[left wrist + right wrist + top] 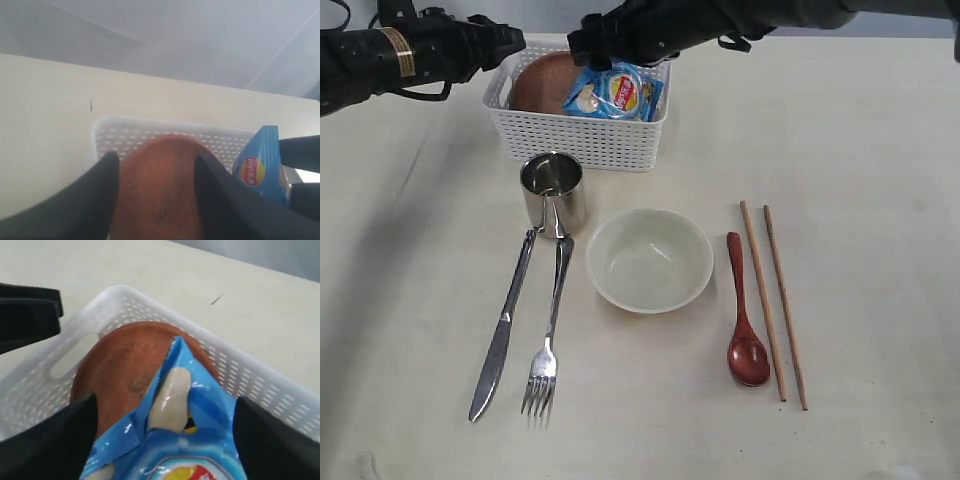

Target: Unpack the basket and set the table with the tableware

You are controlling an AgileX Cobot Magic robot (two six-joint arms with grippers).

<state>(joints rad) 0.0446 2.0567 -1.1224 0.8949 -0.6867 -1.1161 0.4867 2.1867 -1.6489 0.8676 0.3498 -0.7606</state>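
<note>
Now, far left we see the L gripper (512, 45) part open w/ nothing in it, at the left end of the basket (585, 140). Inside, the plate (540, 85) stands on edge w/ the chip bag (615, 95) beside it, and the R gripper (588, 48) hangs wide open, a finger either side of that bag. On the desk (880, 200) in front, l-to-r: knife (505, 330) & fork (548, 340) w/ the cup (553, 190) at their handle ends, bowl (650, 260), spoon (742, 320), two chopsticks (775, 300).

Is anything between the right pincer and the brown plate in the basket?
Yes. The blue chip bag lies against the plate in the basket, directly between it and the right pincer, which stands open around the bag.
</note>
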